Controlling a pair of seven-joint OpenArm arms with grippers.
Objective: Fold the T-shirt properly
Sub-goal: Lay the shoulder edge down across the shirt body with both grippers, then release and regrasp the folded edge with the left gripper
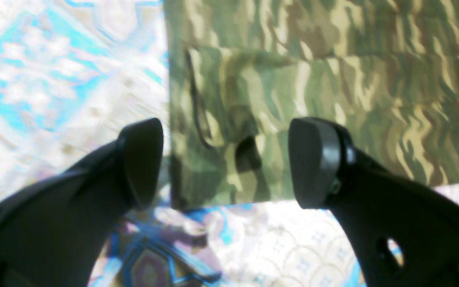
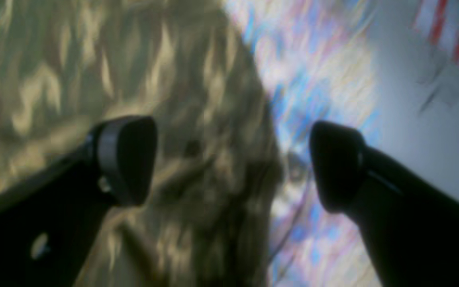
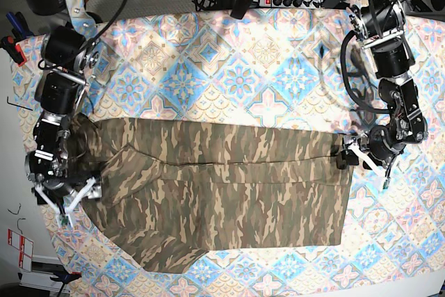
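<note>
Both pincers (image 1: 225, 163) (image 2: 233, 163) (left, right) gape wide over the T-shirt (image 3: 229, 193) edges.

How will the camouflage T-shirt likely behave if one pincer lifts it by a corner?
The T-shirt is probably floppy: it lies flat in folded layers with soft creases. A lifted corner would likely drape and unfold. It may drag on the tablecloth rather than slide cleanly.

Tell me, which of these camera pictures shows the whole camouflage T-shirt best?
The base view: only there does the T-shirt lie in full, spread across the tablecloth. The left wrist view shows just one sharp folded corner of it; the right wrist view shows a blurred patch beside its edge.
</note>
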